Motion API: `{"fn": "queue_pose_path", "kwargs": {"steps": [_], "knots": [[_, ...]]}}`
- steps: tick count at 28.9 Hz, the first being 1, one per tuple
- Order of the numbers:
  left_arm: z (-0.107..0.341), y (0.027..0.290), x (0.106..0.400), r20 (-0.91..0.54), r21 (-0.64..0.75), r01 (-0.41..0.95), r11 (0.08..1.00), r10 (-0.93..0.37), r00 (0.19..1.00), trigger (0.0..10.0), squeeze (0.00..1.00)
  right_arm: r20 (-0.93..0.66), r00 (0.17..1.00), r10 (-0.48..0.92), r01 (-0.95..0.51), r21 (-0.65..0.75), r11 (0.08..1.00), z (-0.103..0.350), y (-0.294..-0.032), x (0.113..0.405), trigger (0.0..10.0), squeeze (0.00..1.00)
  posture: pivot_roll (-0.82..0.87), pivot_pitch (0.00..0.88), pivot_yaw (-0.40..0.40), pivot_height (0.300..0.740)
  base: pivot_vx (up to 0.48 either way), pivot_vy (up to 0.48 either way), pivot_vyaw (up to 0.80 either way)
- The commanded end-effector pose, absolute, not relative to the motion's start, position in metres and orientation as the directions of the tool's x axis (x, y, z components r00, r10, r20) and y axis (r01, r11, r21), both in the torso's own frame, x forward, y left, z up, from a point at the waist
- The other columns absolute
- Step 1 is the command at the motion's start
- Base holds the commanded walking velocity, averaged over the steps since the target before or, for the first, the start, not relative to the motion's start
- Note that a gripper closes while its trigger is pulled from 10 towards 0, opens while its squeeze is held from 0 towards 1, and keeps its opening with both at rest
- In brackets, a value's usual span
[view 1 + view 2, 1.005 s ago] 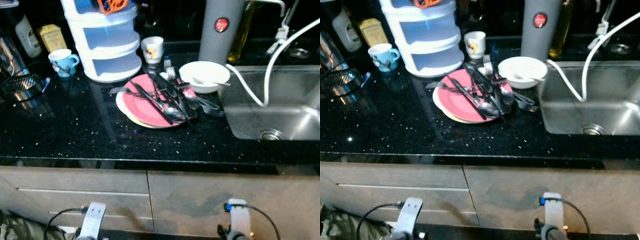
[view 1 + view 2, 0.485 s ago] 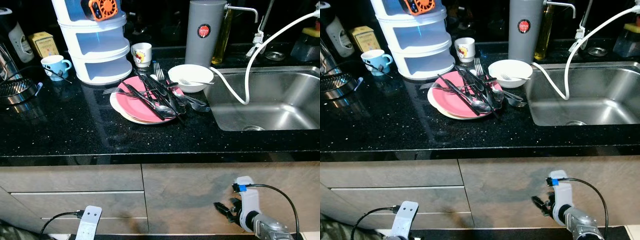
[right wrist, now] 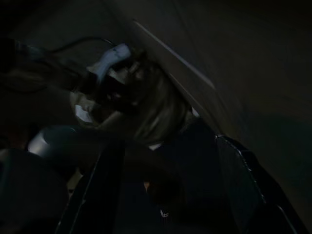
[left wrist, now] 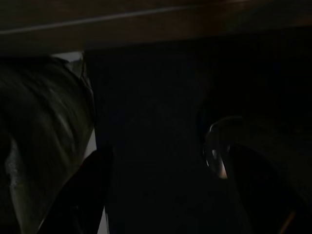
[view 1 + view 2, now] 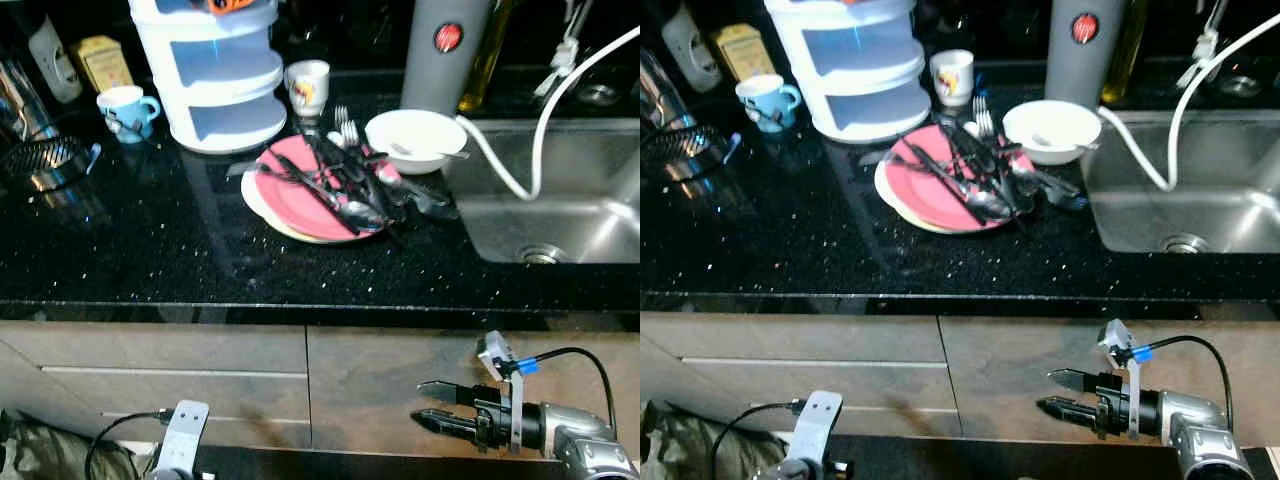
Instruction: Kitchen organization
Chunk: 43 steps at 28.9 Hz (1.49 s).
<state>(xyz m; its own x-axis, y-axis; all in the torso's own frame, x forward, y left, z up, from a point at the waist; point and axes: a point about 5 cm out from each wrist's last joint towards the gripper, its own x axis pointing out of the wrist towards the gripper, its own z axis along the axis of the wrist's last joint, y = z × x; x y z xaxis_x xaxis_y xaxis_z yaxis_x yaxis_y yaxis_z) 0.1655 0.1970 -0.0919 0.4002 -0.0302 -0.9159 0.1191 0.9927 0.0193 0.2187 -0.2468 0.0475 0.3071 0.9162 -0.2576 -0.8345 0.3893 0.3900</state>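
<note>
Your two eye views sit on the head, looking forward and down onto the counter [image 5: 150, 260] from fairly close. Both share the same scene: plate [image 5: 300, 195], bowl [image 5: 1050, 130], sink [image 5: 560, 215] on your right, drawer fronts [image 5: 790, 355] along the bottom edge. Right eye is offset slightly, so things land a bit differently. Left wrist view looks along its fingers [image 4: 83, 190], very dark, close to a dark surface under a pale edge. Right wrist view looks along its fingers [image 3: 102, 185] toward a cabled bracket [image 3: 109, 58], also dark.
</note>
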Motion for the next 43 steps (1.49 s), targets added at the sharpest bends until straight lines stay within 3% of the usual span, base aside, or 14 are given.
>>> {"fn": "queue_pose_path", "kwargs": {"steps": [1,8,15,18,20,22,28,32,33,35,39,43], "knots": [[-0.093,0.201,0.162,-0.922,0.033,0.130,0.991,-0.020,0.387,10.0,0.00,-0.220,0.280,0.935,-0.857,0.381,0.346,0.056,-0.242,0.221,10.0,0.00,-0.05,0.000,0.061,0.740,0.000,0.000,0.00],[-0.093,0.201,0.163,-0.922,0.033,0.130,0.991,-0.020,0.387,10.0,0.00,-0.048,0.147,0.988,-0.915,0.373,0.154,0.093,-0.221,0.214,10.0,0.00,-0.05,0.000,0.060,0.740,0.000,0.000,0.00],[-0.093,0.201,0.162,-0.922,0.034,0.132,0.991,-0.020,0.386,10.0,0.00,-0.010,0.088,0.996,-0.934,0.347,0.086,0.107,-0.213,0.210,10.0,0.00,-0.05,0.000,0.061,0.740,0.000,0.000,0.00],[-0.093,0.201,0.162,-0.923,0.035,0.134,0.990,-0.020,0.385,10.0,0.00,0.117,0.062,0.991,-0.963,0.266,0.029,0.142,-0.201,0.217,10.0,0.00,-0.05,0.000,0.062,0.740,0.000,0.000,0.00],[-0.093,0.201,0.162,-0.923,0.035,0.135,0.990,-0.020,0.385,10.0,0.00,0.249,0.089,0.964,-0.981,0.190,0.042,0.172,-0.194,0.230,10.0,0.00,-0.05,0.000,0.061,0.740,0.000,0.000,0.00],[-0.093,0.201,0.162,-0.923,0.034,0.136,0.990,-0.021,0.385,10.0,0.00,0.286,0.093,0.954,-0.984,0.175,0.043,0.179,-0.193,0.233,10.0,0.00,-0.04,0.000,0.059,0.740,0.000,0.000,0.00],[-0.093,0.200,0.162,-0.922,0.032,0.132,0.991,-0.022,0.387,10.0,0.00,0.447,0.187,0.875,-0.981,0.045,0.186,0.222,-0.191,0.263,10.0,0.00,-0.04,0.000,0.055,0.740,0.000,0.000,0.00],[-0.093,0.200,0.162,-0.922,0.031,0.134,0.991,-0.023,0.386,10.0,0.00,0.415,0.299,0.859,-0.938,-0.037,0.344,0.240,-0.175,0.285,10.0,0.00,-0.04,0.000,0.051,0.740,0.000,0.000,0.00],[-0.093,0.200,0.162,-0.922,0.031,0.134,0.991,-0.023,0.386,10.0,0.00,0.415,0.299,0.859,-0.938,-0.037,0.344,0.240,-0.175,0.285,10.0,0.00,-0.04,0.000,0.051,0.740,0.000,0.000,0.00],[-0.093,0.200,0.162,-0.922,0.031,0.133,0.991,-0.023,0.386,10.0,0.00,0.417,0.360,0.834,-0.911,-0.037,0.411,0.250,-0.168,0.297,10.0,0.00,-0.04,0.000,0.051,0.740,0.000,0.000,0.00],[-0.093,0.200,0.162,-0.923,0.032,0.136,0.990,-0.023,0.385,10.0,0.00,0.281,0.616,0.736,-0.716,-0.190,0.672,0.257,-0.154,0.335,10.0,0.00,-0.04,0.000,0.049,0.740,0.000,0.000,0.00],[-0.093,0.199,0.162,-0.923,0.032,0.140,0.990,-0.024,0.384,10.0,0.00,0.264,0.721,0.641,-0.586,-0.261,0.767,0.263,-0.149,0.354,10.0,0.00,-0.03,0.000,0.049,0.740,0.000,0.000,0.00]]}}
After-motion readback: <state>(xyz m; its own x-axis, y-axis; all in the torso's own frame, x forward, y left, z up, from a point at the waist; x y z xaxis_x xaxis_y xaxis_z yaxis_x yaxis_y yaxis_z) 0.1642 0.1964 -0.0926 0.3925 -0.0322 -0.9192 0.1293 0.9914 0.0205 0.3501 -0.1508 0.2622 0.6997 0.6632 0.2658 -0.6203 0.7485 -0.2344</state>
